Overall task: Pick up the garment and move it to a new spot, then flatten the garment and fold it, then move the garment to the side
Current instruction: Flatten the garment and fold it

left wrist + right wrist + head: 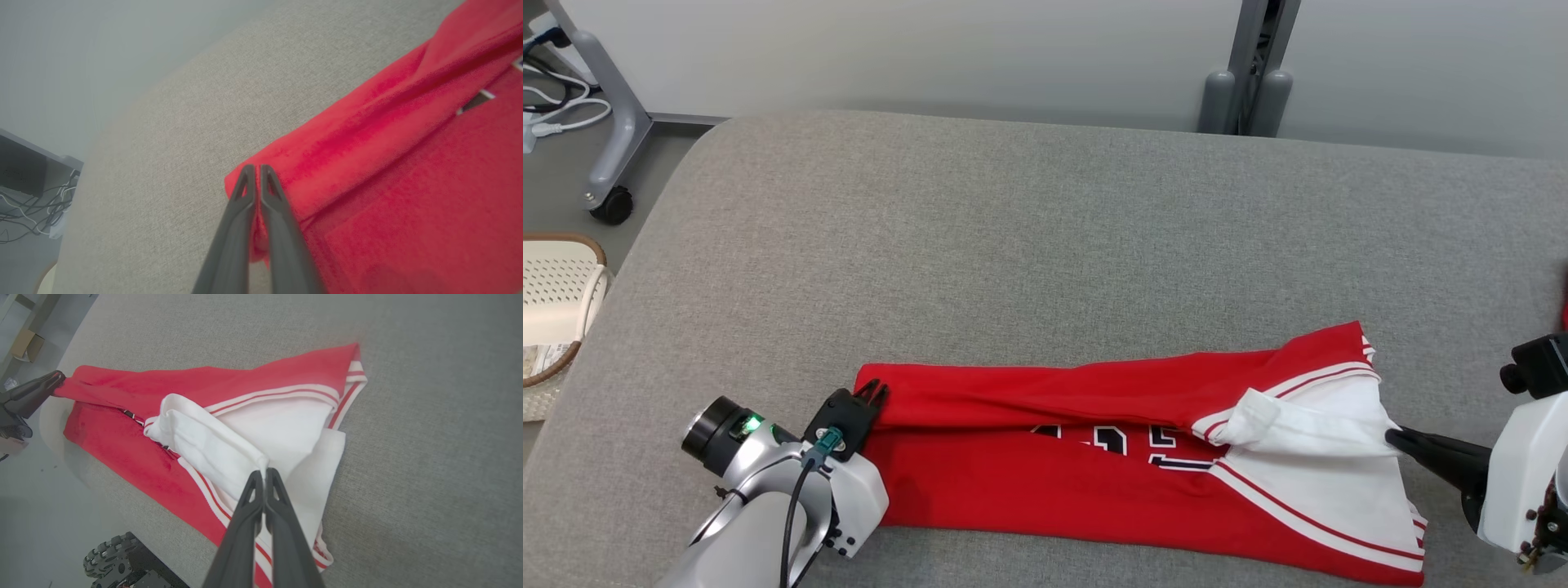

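The 2 dark fingers [239, 228] of the left gripper [257, 167] are pressing together on the red corner of the jersey [408, 183], with a pinch of cloth showing between them. In the right wrist view, the right gripper [264, 471] is clamping its 2 fingers [245, 522] on a bunched ridge of white fabric at the jersey's other end.

In the head view, the left gripper [874, 390] and the right gripper [1392, 437] are gripping opposite ends of the jersey [1054, 474], which is lying as a long band across the near part of the grey padded surface [1013, 245]. Its far long edge is rolling over towards the lettering, partly covering it.

Judging by this, the jersey is already resting at a working spot and 1 lengthwise fold is taking shape. The white end is looking rumpled and turned over, so smoothing seems unfinished. Further folding and the move to the side are yet to come.

A white perforated basket [556, 302] with a woven rim is sitting beside the surface on the robot's left. Something pale and printed is showing low inside it, too small to identify.
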Motion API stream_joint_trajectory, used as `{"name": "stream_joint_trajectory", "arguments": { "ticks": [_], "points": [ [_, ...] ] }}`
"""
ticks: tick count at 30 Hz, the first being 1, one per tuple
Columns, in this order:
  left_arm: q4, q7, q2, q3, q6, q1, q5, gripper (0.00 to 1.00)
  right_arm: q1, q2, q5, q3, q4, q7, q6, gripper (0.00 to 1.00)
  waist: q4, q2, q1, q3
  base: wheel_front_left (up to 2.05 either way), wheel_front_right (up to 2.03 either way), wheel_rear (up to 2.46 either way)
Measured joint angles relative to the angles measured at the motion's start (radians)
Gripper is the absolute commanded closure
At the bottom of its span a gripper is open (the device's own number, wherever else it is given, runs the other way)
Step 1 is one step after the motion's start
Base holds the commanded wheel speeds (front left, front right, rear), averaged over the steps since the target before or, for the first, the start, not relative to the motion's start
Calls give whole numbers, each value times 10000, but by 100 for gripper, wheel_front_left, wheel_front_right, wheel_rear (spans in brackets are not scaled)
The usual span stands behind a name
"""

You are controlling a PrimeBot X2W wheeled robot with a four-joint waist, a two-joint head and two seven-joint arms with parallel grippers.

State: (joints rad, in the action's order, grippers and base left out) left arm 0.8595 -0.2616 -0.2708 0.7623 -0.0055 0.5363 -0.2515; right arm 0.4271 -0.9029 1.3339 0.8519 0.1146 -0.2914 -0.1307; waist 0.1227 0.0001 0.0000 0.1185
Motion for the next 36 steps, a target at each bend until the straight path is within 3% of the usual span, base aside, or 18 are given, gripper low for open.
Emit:
{"name": "stream_joint_trajectory", "arguments": {
  "ticks": [3, 4, 5, 6, 14, 20, 25, 36],
  "points": [
    [35, 0, 42, 84, -38, -3, 44, 96, -85, 192, -209, -140, 111, -132, 0, 100, -6, 0, -1, 27, 0, 0, 0],
    [58, 0, 56, 142, -88, -3, 59, 81, -127, 305, -291, -255, 222, -178, 0, 69, -9, 0, -1, 45, 0, 0, 0],
    [121, 0, 69, 198, -127, -5, 69, 53, -164, 418, -374, -403, 334, -180, 0, 5, -14, 0, 0, 59, 0, 0, 0],
    [207, 2, 84, 234, -169, -12, 69, 1, -195, 499, -445, -520, 445, -261, 0, 0, -18, 0, 0, 72, 0, 0, 0],
    [725, 117, 151, 286, -186, -10, 15, 0, -627, 966, -1018, -1613, 719, -888, 0, 0, -31, 0, 0, -62, 0, 0, 0],
    [729, 56, 40, 90, 245, 4, -115, 0, -1043, 1352, -1668, -2702, 780, -1037, 0, 0, -68, 0, 0, -413, 0, 0, 0],
    [255, 15, 19, -324, 719, -9, -357, 0, -1285, 1996, -2479, -3866, 754, -489, 0, 0, -121, 0, 0, -616, 0, 0, 0],
    [-4196, 0, -148, -2608, 2401, -1810, -171, 0, -2080, 4171, -4172, -6052, 685, 1758, 0, 0, -239, 0, 0, -663, 0, 0, 0]
  ]
}}
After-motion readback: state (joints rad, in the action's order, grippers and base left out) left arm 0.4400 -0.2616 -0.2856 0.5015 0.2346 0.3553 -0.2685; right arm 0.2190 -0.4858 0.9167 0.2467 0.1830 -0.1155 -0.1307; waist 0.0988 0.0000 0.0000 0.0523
